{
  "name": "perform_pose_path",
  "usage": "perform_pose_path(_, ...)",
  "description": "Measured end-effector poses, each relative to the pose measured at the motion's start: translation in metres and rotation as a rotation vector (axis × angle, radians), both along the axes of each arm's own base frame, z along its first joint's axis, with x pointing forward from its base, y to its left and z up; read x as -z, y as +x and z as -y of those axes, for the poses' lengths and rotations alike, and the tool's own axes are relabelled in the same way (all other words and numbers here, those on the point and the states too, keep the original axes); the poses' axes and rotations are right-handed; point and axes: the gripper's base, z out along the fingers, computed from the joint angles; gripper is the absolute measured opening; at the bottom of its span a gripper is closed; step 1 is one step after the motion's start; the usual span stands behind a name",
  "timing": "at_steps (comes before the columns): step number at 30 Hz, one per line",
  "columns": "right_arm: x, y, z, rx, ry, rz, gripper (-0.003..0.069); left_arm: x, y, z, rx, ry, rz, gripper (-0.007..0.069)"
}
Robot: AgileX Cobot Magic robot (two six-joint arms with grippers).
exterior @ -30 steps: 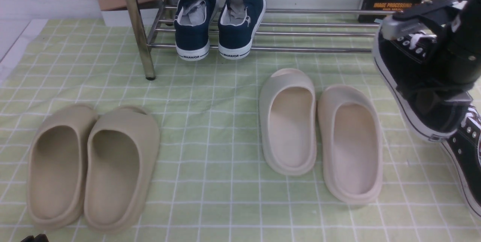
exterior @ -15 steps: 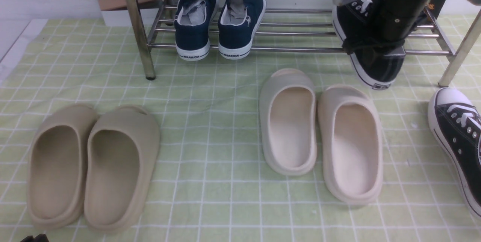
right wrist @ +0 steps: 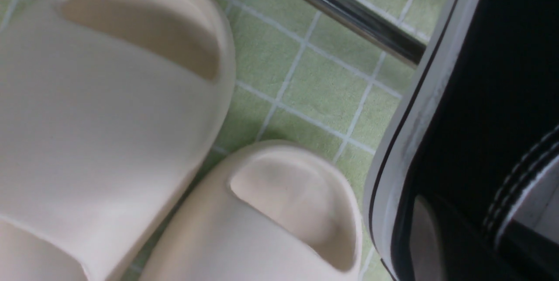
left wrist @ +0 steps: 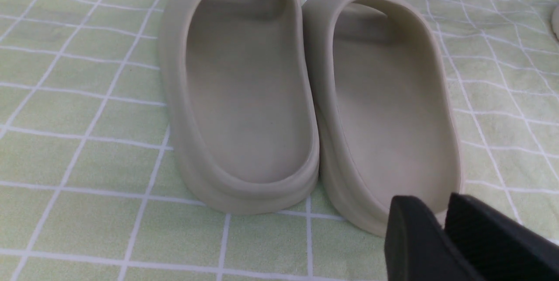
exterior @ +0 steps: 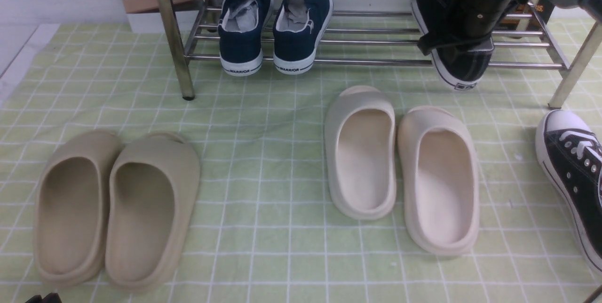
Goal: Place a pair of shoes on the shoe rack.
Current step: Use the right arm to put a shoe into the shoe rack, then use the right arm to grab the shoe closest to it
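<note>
One black canvas sneaker [exterior: 460, 71] hangs tilted at the right part of the shoe rack [exterior: 376, 62], white toe cap raised toward the upper rod, heel low in front of the front rod. My right gripper [exterior: 463, 45] is shut on its collar. The right wrist view shows this sneaker's white sole edge [right wrist: 406, 132] beside a chrome rod [right wrist: 345, 8]. The other black sneaker [exterior: 571, 176] lies on the cloth at the far right. My left gripper [left wrist: 432, 204] hovers low behind a beige slipper's heel, its fingers slightly apart and holding nothing.
Navy sneakers [exterior: 270, 25] stand on the rack's left part. Two cream slippers [exterior: 400, 166] lie on the green checked cloth in front of the held sneaker. Two beige slippers [exterior: 113, 209] lie at front left. The rack's right leg [exterior: 574, 70] slants down near the lying sneaker.
My right arm carried the black sneaker from the right edge leftward and back to the rack. The second sneaker came into fuller view. The slippers have not moved.
</note>
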Motion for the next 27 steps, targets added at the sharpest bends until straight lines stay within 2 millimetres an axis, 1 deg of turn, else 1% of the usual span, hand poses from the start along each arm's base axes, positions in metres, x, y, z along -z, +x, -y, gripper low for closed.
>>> perform_pose_path(4,0.001,0.002,0.0,-0.006,0.0,0.011,0.0051,0.0,0.0,0.0,0.0,0.0,0.0,0.0132)
perform_pose_path(6,0.001,0.003,-0.001,-0.008,-0.001,0.018,0.0094,0.0,0.0,0.0,0.0,0.0,0.0,0.0134)
perform_pose_path(7,0.0,0.003,0.0,-0.008,-0.006,0.025,0.0134,0.0,0.0,0.0,0.0,0.0,0.0,0.0134)
perform_pose_path(9,-0.002,0.003,0.0,-0.008,-0.007,0.03,0.0169,0.0,0.0,0.0,0.0,0.0,0.0,0.0134)
perform_pose_path(11,-0.011,-0.001,0.002,0.007,-0.006,0.039,0.0266,0.0,0.0,0.0,0.0,0.0,0.0,0.0134)
perform_pose_path(12,-0.016,-0.003,0.002,0.017,-0.001,0.041,0.0287,0.0,0.0,0.0,0.0,0.0,0.0,0.0134)
perform_pose_path(13,-0.023,-0.007,0.003,0.029,0.004,0.036,0.0332,0.0,0.0,0.0,0.0,0.0,0.0,0.0134)
perform_pose_path(16,-0.043,-0.018,0.006,0.048,0.017,0.048,0.0393,0.0,0.0,0.0,0.0,0.0,0.0,0.0134)
perform_pose_path(17,-0.051,-0.022,0.007,0.053,0.023,0.06,0.0404,0.0,0.0,0.0,0.0,0.0,0.0,0.0135)
perform_pose_path(18,-0.054,-0.023,0.008,0.054,0.025,0.066,0.0405,0.0,0.0,0.0,0.0,0.0,0.0,0.0136)
perform_pose_path(20,-0.072,-0.033,0.01,0.07,0.043,0.094,0.0412,0.0,0.0,0.0,0.0,0.0,0.0,0.0137)
perform_pose_path(21,-0.084,-0.041,0.012,0.076,0.052,0.113,0.0412,0.0,0.0,0.0,0.0,0.0,0.0,0.0137)
perform_pose_path(22,-0.083,-0.041,0.012,0.077,0.052,0.11,0.0412,0.0,0.0,0.0,0.0,0.0,0.0,0.0137)
perform_pose_path(23,-0.097,-0.054,0.015,0.09,0.071,0.128,0.0408,0.0,0.0,0.0,0.0,0.0,0.0,0.0137)
perform_pose_path(24,-0.097,-0.055,0.015,0.091,0.074,0.124,0.0407,0.0,0.0,0.0,0.0,0.0,0.0,0.0137)
perform_pose_path(25,-0.108,-0.067,0.017,0.093,0.086,0.134,0.0403,0.0,0.0,0.0,0.0,0.0,0.0,0.0138)
perform_pose_path(27,-0.115,-0.085,0.021,0.096,0.093,0.123,0.0392,0.0,0.0,0.0,0.0,0.0,0.0,0.0142)
